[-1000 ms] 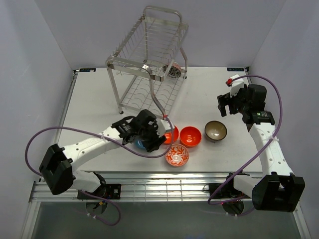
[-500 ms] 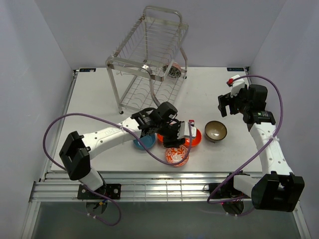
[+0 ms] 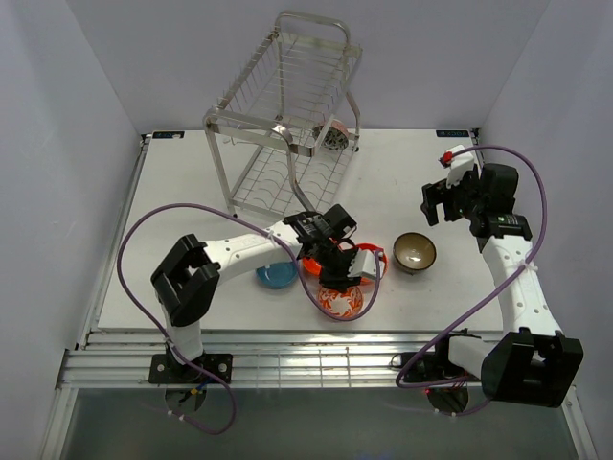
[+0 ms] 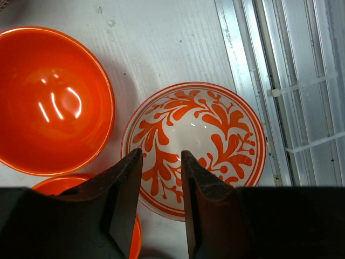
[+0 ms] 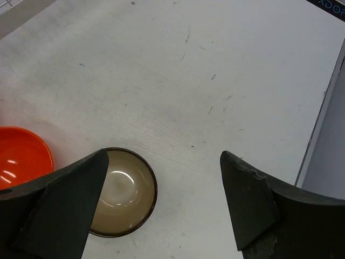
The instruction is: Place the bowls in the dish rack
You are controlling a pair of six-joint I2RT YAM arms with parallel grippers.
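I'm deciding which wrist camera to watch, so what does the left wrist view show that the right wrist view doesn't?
Only left wrist: the red-and-white patterned bowl under the left gripper, its jaws narrowly parted, and the metal rail. Only right wrist: the dark brown bowl below the wide-open right gripper. Both: the white table and an orange bowl.

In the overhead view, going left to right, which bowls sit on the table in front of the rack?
Blue bowl → orange bowl → red-and-white patterned bowl → another orange bowl → dark brown bowl.
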